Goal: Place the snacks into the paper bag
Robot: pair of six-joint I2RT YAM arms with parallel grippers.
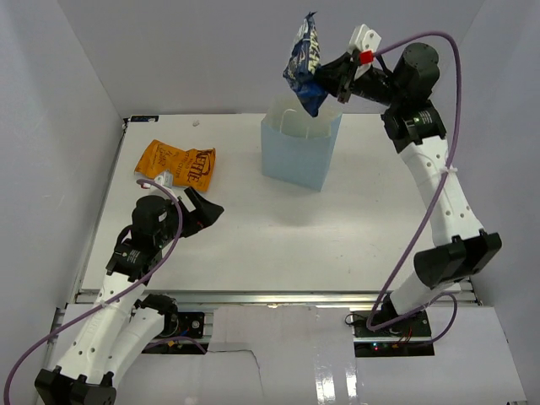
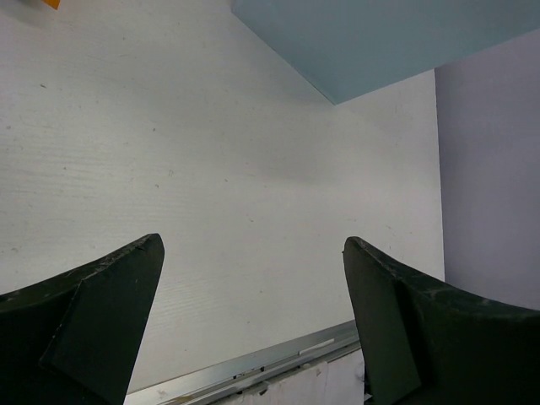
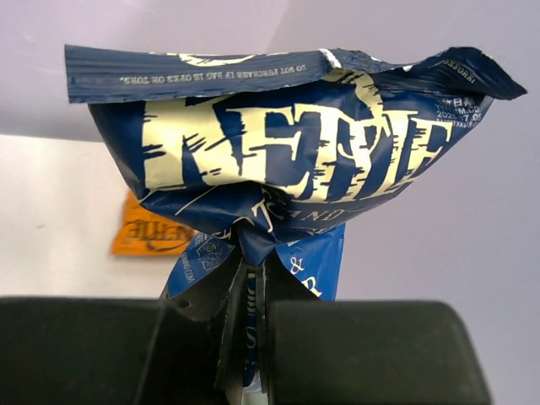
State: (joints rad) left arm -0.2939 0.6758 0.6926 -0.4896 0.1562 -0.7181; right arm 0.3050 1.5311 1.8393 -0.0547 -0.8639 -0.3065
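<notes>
The right end effector [image 1: 327, 79] pinches the middle of the blue chip bag [image 1: 305, 61], holding it in the air above the open top of the light blue paper bag [image 1: 299, 157]. The left end effector [image 2: 253, 283] is spread wide with nothing between its fingers, low over the white surface [image 1: 337, 240]. An orange chip bag [image 1: 180, 164] lies flat just beyond it.

- paper bag [image 1: 295, 160]: light blue outside, white inside.
- blue chip bag [image 1: 304, 63], above the paper bag: navy with cream block lettering and a brighter blue lower panel.
- orange chip bag [image 1: 179, 164], left of the paper bag: orange with dark lettering.
- table [image 1: 337, 245], under the paper bag: white.
</notes>
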